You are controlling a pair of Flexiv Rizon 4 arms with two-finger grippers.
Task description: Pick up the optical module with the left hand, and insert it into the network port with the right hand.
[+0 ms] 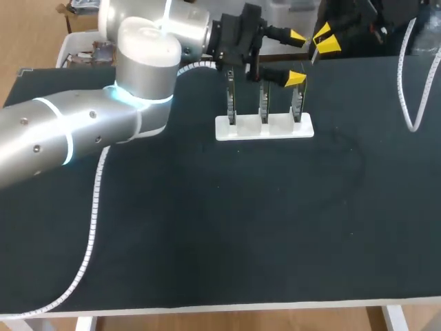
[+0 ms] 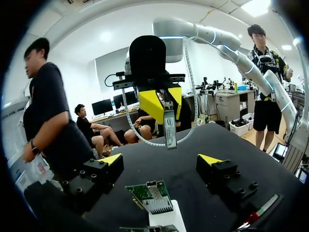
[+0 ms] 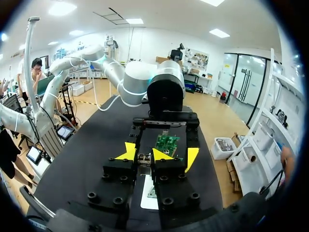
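Over the black desk, the left pincer stands wide open and empty, so the pick-up and hand-over look finished. The right pincer is closed on the optical module, which hangs upright above the network card in its white holder. Pushing it into the network port is left to do, and the module is well apart from it.
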